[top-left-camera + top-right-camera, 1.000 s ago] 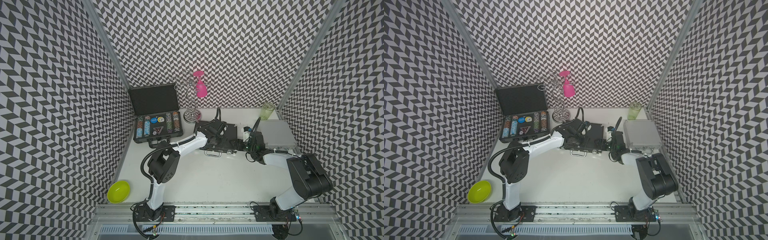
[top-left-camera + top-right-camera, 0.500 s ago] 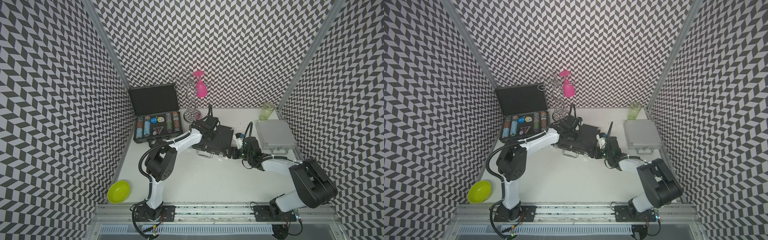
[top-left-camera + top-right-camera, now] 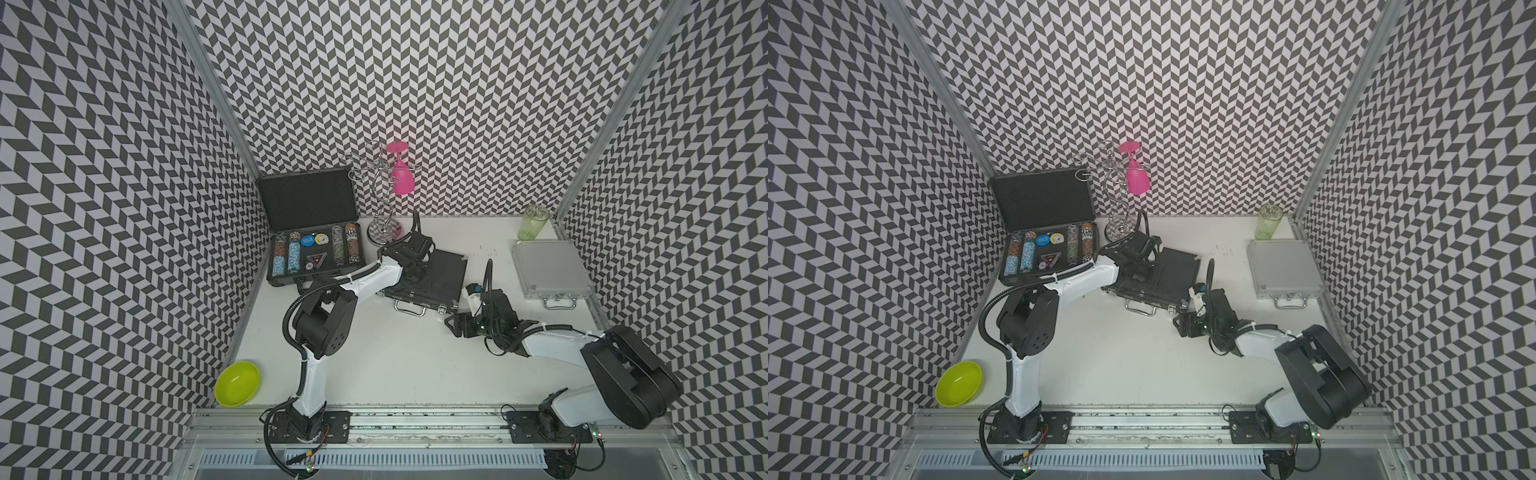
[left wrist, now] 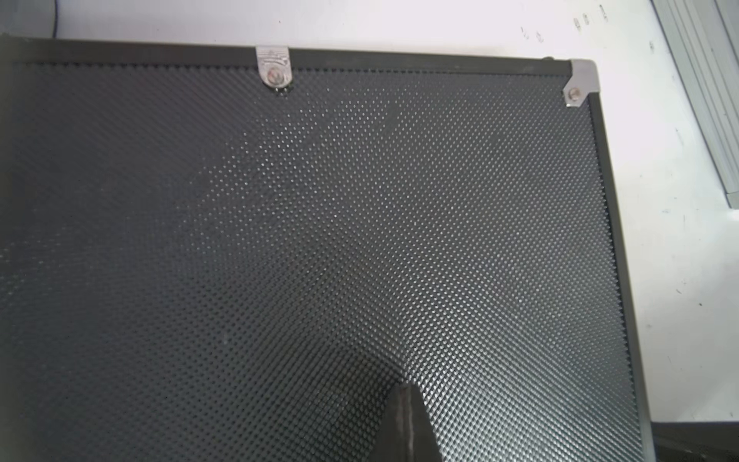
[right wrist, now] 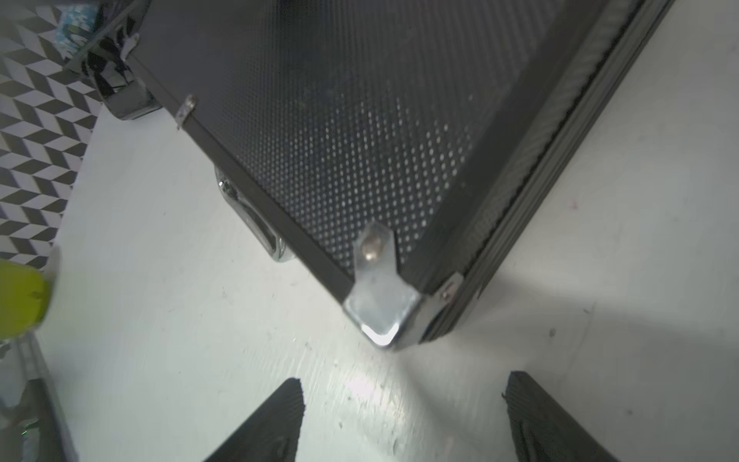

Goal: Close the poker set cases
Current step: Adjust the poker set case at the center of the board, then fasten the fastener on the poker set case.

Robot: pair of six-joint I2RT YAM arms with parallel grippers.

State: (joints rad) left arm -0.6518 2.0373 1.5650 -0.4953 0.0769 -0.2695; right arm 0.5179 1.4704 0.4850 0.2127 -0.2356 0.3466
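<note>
Black case (image 3: 440, 272) lies mid-table (image 3: 395, 365), skewed, handle edge toward the robot. Left gripper (image 4: 408, 412) rests on its lid, left part, fingers pressed together, tip touching the dimpled surface. Right gripper (image 5: 404, 380) sits low over the table just off the case's front right corner: fingers (image 5: 280, 420) wide apart, holding nothing, the corner lined up between them but clear of both. Case is flat and black, with a dimpled lid in a dark frame, silver corner caps (image 5: 380, 304) and a silver handle (image 3: 409, 309) on the front edge. Lid is down on the base; a seam runs along the side in the right wrist view, and I cannot tell whether it is latched. Left arm (image 3: 370, 280): elbow raised, white forearm reaching to the case across the front of the grey case (image 3: 309, 199). Right arm (image 3: 552, 345): forearm low, running toward table centre, wrist near the surface. Grey case stands open at back left, lid upright, rows of coloured chips (image 3: 291, 257) in the base. Silver case (image 3: 548, 268) lies shut and flat at far right, well apart from both grippers, handle toward the robot. Green tumbler (image 3: 534, 222) stands just behind it. Wire rack (image 3: 382, 199) with a hanging pink glass (image 3: 402, 183) stands at the back, between grey and black cases. Green bowl (image 3: 237, 382) sits at front left.
</note>
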